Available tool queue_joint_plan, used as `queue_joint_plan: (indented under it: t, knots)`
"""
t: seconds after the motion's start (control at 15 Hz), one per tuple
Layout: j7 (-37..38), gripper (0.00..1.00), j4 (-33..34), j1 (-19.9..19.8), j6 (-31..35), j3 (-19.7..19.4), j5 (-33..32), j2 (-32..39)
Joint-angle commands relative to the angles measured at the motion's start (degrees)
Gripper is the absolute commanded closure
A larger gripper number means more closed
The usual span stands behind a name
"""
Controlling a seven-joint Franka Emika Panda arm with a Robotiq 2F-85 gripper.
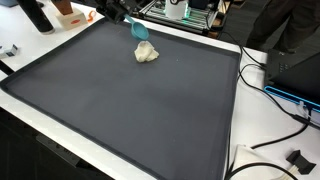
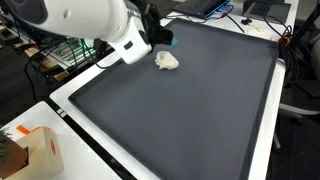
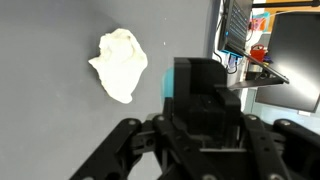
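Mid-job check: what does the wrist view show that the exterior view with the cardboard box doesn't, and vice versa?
Wrist view only: a screen and a small red thing past the edge of the dark mat. Exterior view only: the white arm, the cardboard box and most of the mat's outline. Both: the cream lump lying on the mat, apart from the pincer. The pincer is holding a teal scoop.

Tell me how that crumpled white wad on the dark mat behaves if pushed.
The white wad looks creased and irregular, so probably soft and floppy, not stiff. It seems light and may slide or bunch on the mat. Lumpy, it is unlikely to roll.
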Motion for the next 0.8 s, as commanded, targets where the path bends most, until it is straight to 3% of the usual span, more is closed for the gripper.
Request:
queue_joint_plan:
  t: [0.0,0.73]
  knots:
    - [4.48,0.75,-4.15,2.44,3.50,0.44,-2.31,-8.63]
    - [24.04,0.75,-4.56,8.60,8.53,3.89,-18.59,-21.39]
